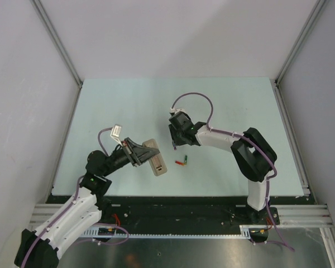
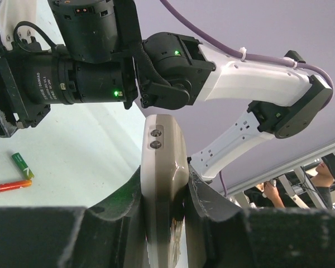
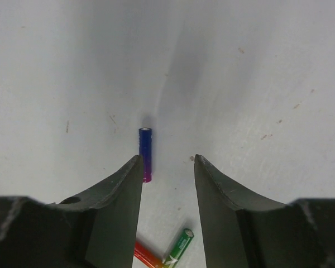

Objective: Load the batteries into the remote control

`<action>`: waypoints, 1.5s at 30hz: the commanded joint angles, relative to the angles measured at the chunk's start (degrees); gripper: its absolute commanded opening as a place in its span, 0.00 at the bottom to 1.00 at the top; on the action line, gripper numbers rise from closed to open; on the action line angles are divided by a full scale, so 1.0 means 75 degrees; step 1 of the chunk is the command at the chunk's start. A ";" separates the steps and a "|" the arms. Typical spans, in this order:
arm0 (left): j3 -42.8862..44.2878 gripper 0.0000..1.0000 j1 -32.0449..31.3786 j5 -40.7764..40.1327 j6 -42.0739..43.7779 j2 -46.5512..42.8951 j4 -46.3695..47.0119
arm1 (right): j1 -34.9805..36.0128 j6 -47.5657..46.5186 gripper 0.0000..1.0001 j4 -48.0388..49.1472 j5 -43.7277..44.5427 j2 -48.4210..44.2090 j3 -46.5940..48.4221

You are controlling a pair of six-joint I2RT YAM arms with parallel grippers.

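**Blue battery pick-up in hand**

Left gripper (image 2: 164, 195) is clamped on the remote control (image 2: 163, 162). Right of the remote, the right gripper (image 3: 168, 162) hovers half open and empty over the blue battery (image 3: 146, 151). The red battery (image 1: 180, 163) and green battery (image 1: 187, 160) lie close by. Next move, as judged: centre the jaws on it, descend, close.

Pale green table (image 1: 128, 100), white walls (image 1: 22, 84)
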 commanded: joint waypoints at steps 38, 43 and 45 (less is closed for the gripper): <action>0.0431 0.00 0.0068 0.0552 0.0908 0.0495 0.0251 | 0.0241 -0.0368 0.43 0.0080 -0.0103 -0.0170 0.0177; 0.0478 0.00 0.0080 0.0611 0.0932 0.0495 0.0228 | 0.0182 -0.0134 0.42 -0.0305 0.0294 -0.0567 0.0177; 0.0502 0.00 0.0068 0.0599 0.0920 0.0461 0.0204 | 0.0241 -0.0087 0.42 -0.0773 0.0611 -0.0732 0.0142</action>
